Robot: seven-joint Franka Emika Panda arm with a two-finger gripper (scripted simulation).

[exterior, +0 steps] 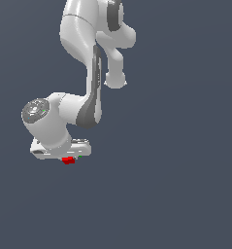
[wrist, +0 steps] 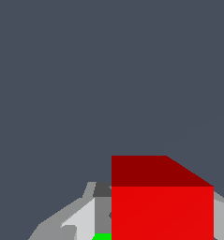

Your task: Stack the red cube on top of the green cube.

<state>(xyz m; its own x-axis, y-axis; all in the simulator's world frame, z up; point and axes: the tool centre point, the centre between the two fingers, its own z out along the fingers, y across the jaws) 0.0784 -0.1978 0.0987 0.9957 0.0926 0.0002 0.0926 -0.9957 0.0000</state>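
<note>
The red cube (exterior: 68, 160) sits just under the white hand of my gripper (exterior: 69, 156), low in the exterior view. In the wrist view the red cube (wrist: 162, 201) fills the space between two grey fingers (wrist: 102, 211), which stand against its sides. The gripper looks shut on it. Only a thin strip of the green cube (wrist: 102, 236) shows in the wrist view, beside the red cube's lower corner. In the exterior view a speck of the green cube (exterior: 80, 156) peeks out to the right of the red one; the hand hides the rest.
The white arm (exterior: 88, 63) rises above the hand and bends back toward the top of the exterior view. The flat dark grey floor (exterior: 175, 194) surrounds everything.
</note>
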